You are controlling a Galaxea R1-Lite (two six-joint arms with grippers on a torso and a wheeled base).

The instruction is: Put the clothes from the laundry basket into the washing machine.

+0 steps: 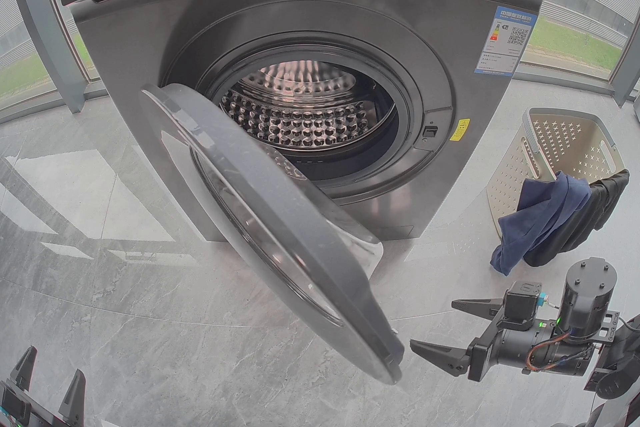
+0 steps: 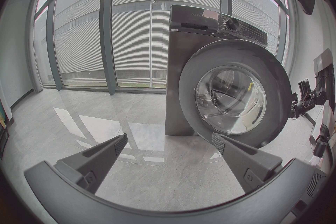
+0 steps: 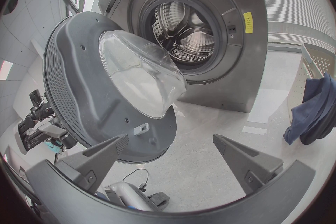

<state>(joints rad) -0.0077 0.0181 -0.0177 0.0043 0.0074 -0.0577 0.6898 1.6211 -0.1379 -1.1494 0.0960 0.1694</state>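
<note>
Head view, nearest first: left gripper (image 1: 55,360) sits low at the near left corner over the floor (image 1: 133,315), partly cut by the frame edge, fingers spread, nothing between them. Left wrist view confirms the wide gap, facing the door (image 2: 206,60) from well off. Right gripper (image 1: 433,323) is near right, just beside the door's free edge and not touching it, also spread and holding nothing. Door stands wide open toward the robot, so the way into the drum is ready. Basket (image 1: 573,141) stands on the floor to the right of the washer (image 1: 127,48), beyond the right gripper and apart from it. Blue cloth (image 1: 543,215) hangs over its near rim, tail down to or near the floor. Dark cloth (image 1: 603,198) is draped over the rim just beside it, touching. Drum (image 1: 300,108) shows bare metal, no fabric seen inside. Judgement: task barely begun. The open door is the only step done, neither cloth is picked up yet, nothing is loaded. Left to do: grab each cloth, carry it to the opening, drop it in. Hard to tell: basket bottom is hidden behind its wall and the draped cloths, so more items inside cannot be ruled out. Door covers the lower front of the drum in head view. Right wrist view cuts the basket off at its edge. Whether the dark cloth is one piece or several, cannot tell.
</note>
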